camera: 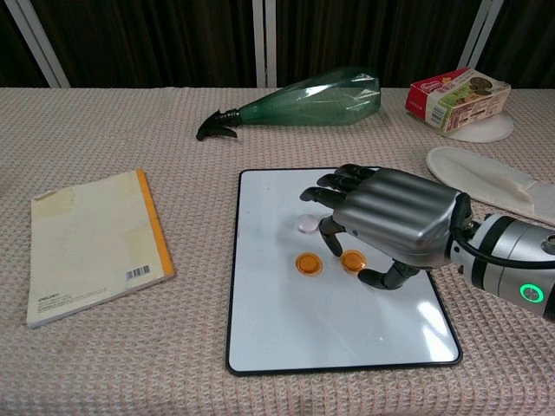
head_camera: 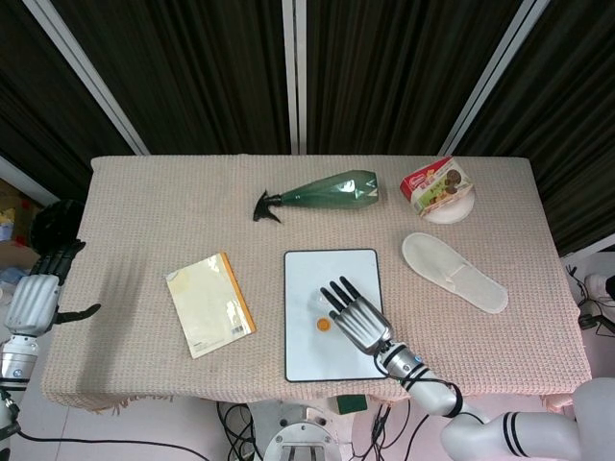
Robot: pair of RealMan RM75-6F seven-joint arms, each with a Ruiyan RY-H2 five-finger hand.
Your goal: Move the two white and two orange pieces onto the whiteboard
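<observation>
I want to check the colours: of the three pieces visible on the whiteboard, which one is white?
The white piece, farthest back on the whiteboard; the two orange pieces lie nearer.

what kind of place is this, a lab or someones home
Most likely a robot test lab, not a home: a cloth-covered table set before dark curtained panels, cables trailing on the floor beneath, and unrelated props laid out, such as a green spray bottle, a slipper and a notebook.

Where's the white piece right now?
Chest view: one white piece lies on the whiteboard, just left of the right hand, above the two orange pieces.
</observation>
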